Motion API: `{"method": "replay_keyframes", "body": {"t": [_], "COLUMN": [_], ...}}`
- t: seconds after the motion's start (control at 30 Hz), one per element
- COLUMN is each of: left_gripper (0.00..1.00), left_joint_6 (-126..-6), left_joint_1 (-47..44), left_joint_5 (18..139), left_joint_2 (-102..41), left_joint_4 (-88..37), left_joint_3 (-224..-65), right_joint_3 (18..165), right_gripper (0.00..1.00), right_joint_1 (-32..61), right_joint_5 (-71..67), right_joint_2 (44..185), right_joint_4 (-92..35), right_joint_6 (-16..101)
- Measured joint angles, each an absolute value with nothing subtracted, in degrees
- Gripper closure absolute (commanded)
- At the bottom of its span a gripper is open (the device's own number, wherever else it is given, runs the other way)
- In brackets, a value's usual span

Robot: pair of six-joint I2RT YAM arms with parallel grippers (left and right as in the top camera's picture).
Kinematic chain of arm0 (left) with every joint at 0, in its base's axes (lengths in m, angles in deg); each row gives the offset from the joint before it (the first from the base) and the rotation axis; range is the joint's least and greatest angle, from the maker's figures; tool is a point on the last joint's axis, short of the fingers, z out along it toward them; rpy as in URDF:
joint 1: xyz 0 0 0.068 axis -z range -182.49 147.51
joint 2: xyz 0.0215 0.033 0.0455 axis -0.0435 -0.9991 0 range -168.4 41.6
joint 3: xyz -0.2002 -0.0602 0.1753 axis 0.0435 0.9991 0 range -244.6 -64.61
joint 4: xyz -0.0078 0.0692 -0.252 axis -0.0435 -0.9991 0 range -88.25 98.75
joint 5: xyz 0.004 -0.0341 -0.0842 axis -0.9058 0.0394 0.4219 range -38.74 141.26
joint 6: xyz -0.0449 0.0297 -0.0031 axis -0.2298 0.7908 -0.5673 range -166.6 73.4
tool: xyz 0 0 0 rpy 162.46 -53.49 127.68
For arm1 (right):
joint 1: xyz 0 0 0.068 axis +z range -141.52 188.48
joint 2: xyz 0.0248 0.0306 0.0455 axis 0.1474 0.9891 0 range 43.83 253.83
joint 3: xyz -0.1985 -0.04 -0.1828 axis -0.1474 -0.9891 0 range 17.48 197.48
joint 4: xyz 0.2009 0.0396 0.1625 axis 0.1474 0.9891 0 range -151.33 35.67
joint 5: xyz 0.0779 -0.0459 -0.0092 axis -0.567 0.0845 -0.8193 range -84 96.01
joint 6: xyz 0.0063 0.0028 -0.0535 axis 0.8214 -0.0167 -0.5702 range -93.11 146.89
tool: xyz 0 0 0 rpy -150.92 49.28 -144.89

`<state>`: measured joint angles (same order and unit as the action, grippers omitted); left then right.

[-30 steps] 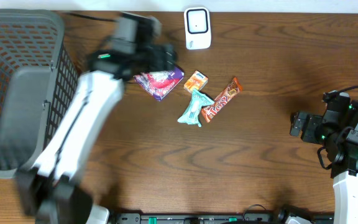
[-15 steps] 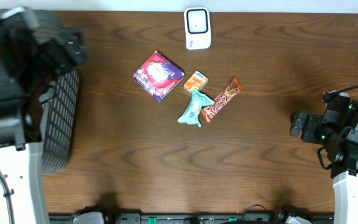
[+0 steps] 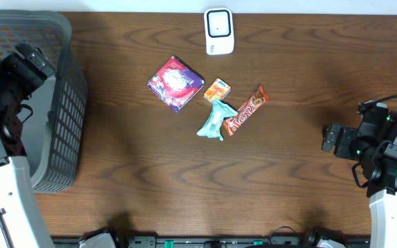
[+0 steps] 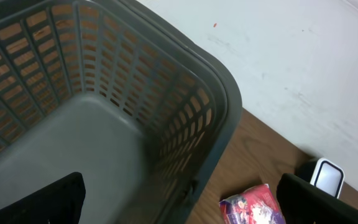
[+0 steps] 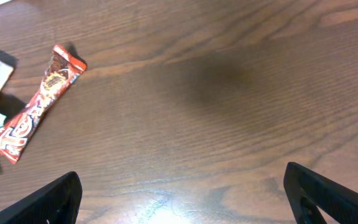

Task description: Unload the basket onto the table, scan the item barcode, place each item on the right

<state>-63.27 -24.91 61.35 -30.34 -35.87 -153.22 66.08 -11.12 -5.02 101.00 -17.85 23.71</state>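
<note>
Left gripper (image 3: pixel 33 64) spread wide over grey basket (image 3: pixel 64 124), upper left, right gripper (image 3: pixel 328 138) spread wide, empty, right edge.

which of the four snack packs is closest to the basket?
The purple square packet: it lies leftmost in the cluster, with the small orange pack, teal wrapper and red bar all further right, away from the grey basket.
</note>
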Motion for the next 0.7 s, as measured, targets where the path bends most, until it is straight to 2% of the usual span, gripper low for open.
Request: {"method": "replay_keyframes", "body": {"t": [0.53, 0.7], "left_gripper": [0.02, 0.02], "left_joint_6": [-63.3, -63.3], "left_joint_1": [-24.9, -24.9], "left_joint_5": [61.4, 61.4], "left_joint_2": [-30.3, -30.4], "left_joint_4": [-38.9, -38.9], "left_joint_3": [-153.2, -153.2], "right_joint_3": [66.1, 66.2], "right_gripper": [0.01, 0.01], "right_joint_1": [-11.1, -11.1], "right_joint_5": [-4.6, -9.1], "right_joint_2": [101.0, 101.0], "right_joint_4": [-17.9, -22.5], "right_joint_6": [23.7, 27.8]}}
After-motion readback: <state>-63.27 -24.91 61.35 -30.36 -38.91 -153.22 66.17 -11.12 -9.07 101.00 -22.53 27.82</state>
